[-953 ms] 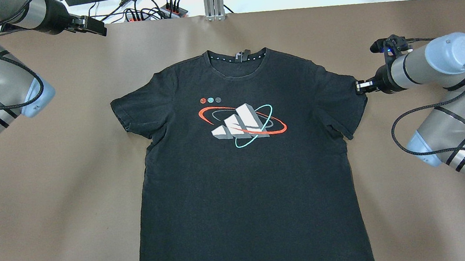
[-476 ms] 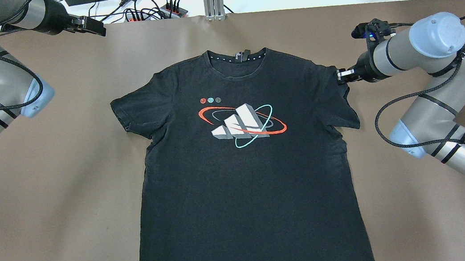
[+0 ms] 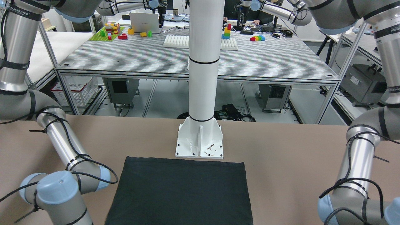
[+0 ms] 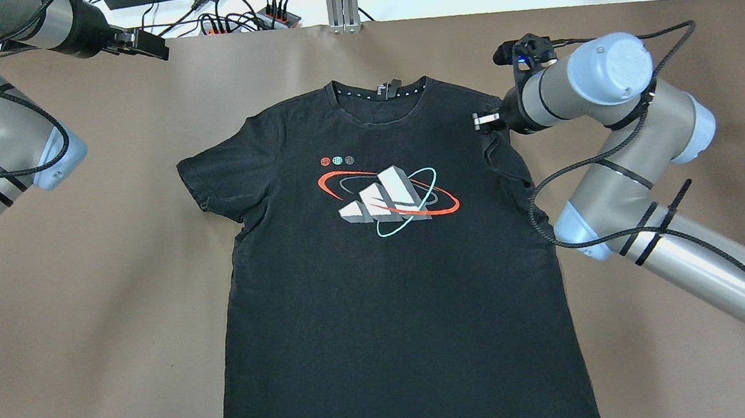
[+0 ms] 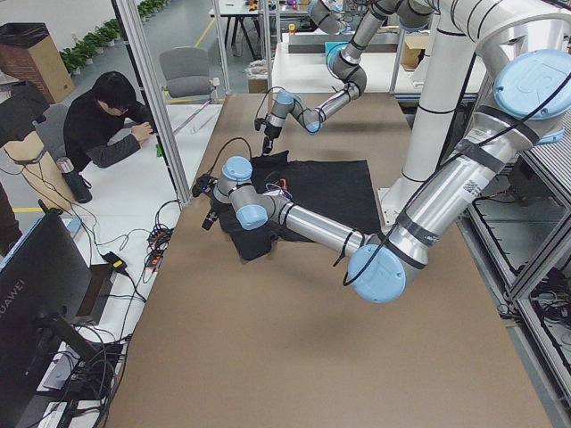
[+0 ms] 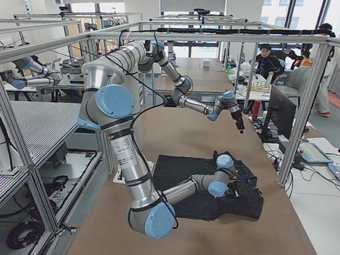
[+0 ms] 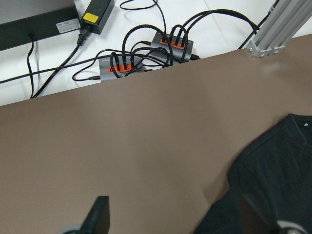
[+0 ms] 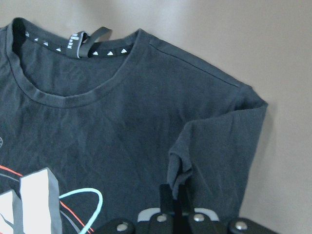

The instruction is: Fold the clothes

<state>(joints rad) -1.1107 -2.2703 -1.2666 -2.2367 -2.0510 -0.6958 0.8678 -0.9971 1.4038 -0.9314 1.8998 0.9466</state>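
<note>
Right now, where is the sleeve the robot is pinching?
In the overhead view the sleeve is on the right, folded inward over the black T-shirt, pinched in the right end effector, right of the logo.

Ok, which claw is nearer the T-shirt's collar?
Right. The right claw pinches the sleeve folded onto the shoulder, beside the collar; the left claw hangs open off the T-shirt, near the table's far edge.

I see the plain lower part of the black T-shirt lying flat on the brown table (image 3: 281, 156) at six o'clock. The white pole's metal base plate (image 3: 190, 147) sits just beside its twelve o'clock edge.
</note>
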